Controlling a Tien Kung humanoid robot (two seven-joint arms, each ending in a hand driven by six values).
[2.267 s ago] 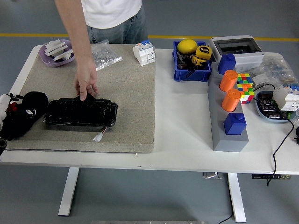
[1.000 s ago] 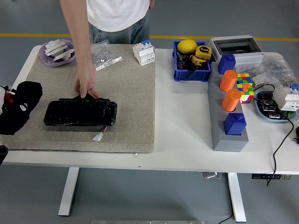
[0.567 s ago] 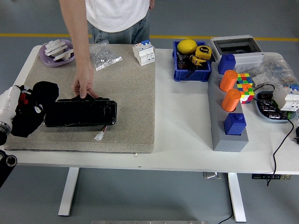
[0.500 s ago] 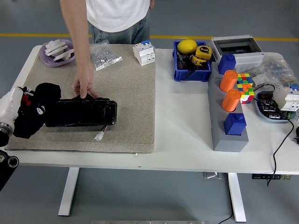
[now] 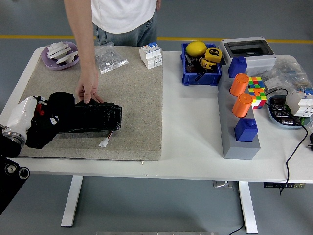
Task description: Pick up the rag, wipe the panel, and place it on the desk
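The black panel (image 5: 93, 117) lies flat on the beige mat (image 5: 132, 98) at the left of the table. My left hand (image 5: 41, 117) comes in from the left edge, shut on the black rag (image 5: 51, 120). The rag rests on the panel's left end and covers it. A person stands at the far side with one hand (image 5: 88, 90) pressing down on the panel's back edge. My right hand is not in view.
On the mat's far side lie a purple dish (image 5: 61, 54) with white parts, a clear bag (image 5: 110, 58) and a white breaker (image 5: 150, 55). To the right stand a blue bin (image 5: 200, 66), a grey block (image 5: 237, 127) with orange and blue pieces, and a Rubik's cube (image 5: 257, 90).
My left hand has swept the rag rightward from beside the panel onto its left end. The person's hand has stayed on the panel's back edge.
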